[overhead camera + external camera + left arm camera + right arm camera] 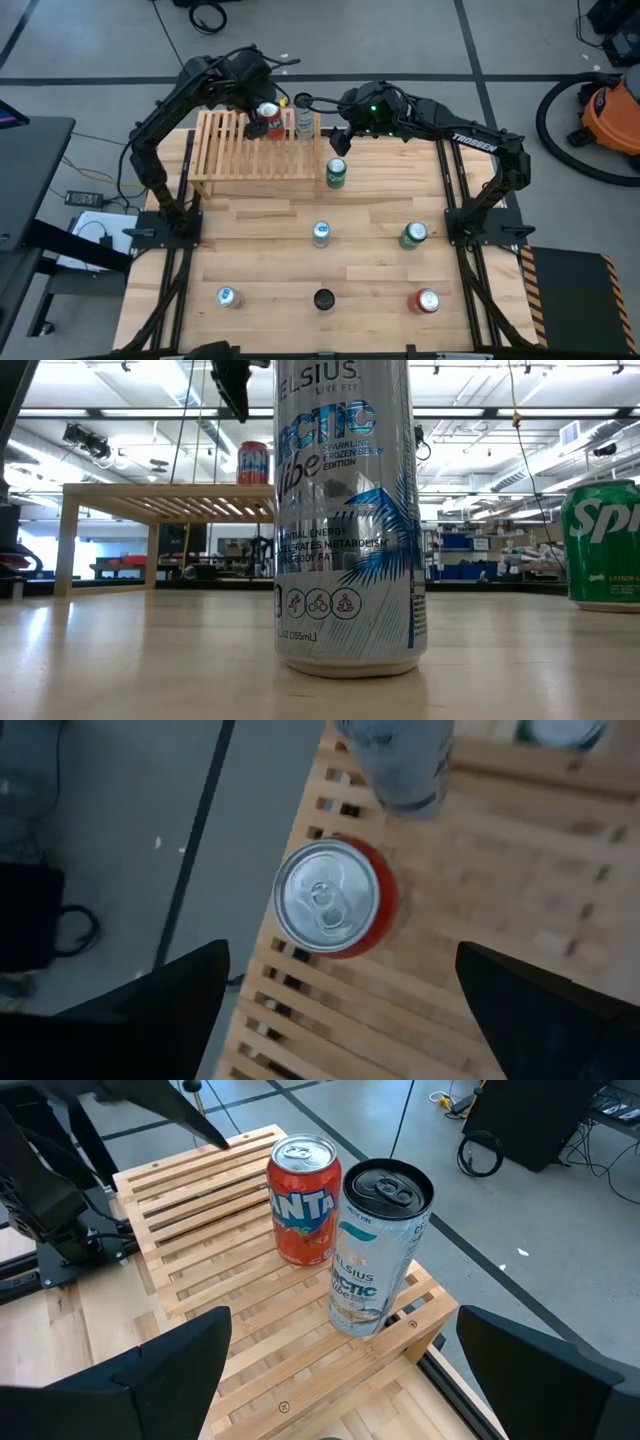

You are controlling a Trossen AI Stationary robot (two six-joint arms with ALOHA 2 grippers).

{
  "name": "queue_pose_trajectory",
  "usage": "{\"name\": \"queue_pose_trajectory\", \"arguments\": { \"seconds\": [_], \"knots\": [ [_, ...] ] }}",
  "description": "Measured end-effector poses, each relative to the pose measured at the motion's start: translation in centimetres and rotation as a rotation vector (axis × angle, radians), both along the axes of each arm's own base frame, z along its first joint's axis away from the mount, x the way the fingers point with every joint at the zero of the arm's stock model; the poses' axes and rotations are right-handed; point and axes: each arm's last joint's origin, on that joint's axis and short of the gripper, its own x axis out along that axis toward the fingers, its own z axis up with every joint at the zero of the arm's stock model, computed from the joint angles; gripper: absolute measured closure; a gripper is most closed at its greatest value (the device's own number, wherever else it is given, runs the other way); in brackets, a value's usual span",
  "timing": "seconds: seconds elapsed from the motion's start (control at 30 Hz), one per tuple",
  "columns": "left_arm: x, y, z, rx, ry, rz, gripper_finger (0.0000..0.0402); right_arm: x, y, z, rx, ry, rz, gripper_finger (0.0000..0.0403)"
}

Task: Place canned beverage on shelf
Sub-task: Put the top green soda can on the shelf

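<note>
We are seeing the shelf (255, 150) standing near the far edge of the table (260, 260), toward its far left corner. Two cans are standing upright on the right end of the shelf: an orange Fanta can (303, 1200) and, just beside it, a silver Celsius can (378, 1250). The two are close together, but we cannot tell if they are touching. The left gripper (262, 112) is hanging above the Fanta can with its fingers (150, 1010) spread wide, and it is gripping nothing; in the left wrist view the can top is showing between the two dark fingers, well apart from both. The right gripper (335, 135) is hovering at the right end of the shelf, near the far edge of the table, also with its fingers wide apart and nothing between them. Six more cans are standing on the table itself. A green can (336, 173) is standing just beside the right end of the shelf. A silver-blue can (321, 234) is in the middle of the table, and a second green can (414, 235) is toward the right edge. Along the near edge we are seeing a light can (227, 296) on the left, a black can (323, 299) in the middle and a red can (425, 301) on the right.
</note>
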Motion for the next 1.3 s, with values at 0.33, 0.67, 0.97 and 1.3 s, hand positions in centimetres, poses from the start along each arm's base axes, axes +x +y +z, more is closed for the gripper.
{"name": "queue_pose_trajectory", "arguments": {
  "seconds": [0.33,0.67,0.97,1.3],
  "knots": [
    [-0.4,-2.4,0.8,-0.146,-0.126,0.009,0.001,0.0,0.0,0.0,0.0,0.0,0.0,0.0004],
    [1.0,-5.7,0.9,-0.178,-0.122,-0.076,0.001,0.9,-0.4,1.1,-0.045,-0.146,0.018,0.0004],
    [0.4,-6.6,1.5,-0.184,-0.159,-0.06,0.001,0.1,-0.7,0.2,-0.11,0.014,-0.112,0.0004],
    [-2.5,-8.0,3.5,-0.172,-0.256,-0.032,0.001,-1.9,0.3,-2.8,0.105,0.326,-0.068,0.0004]
  ]
}}
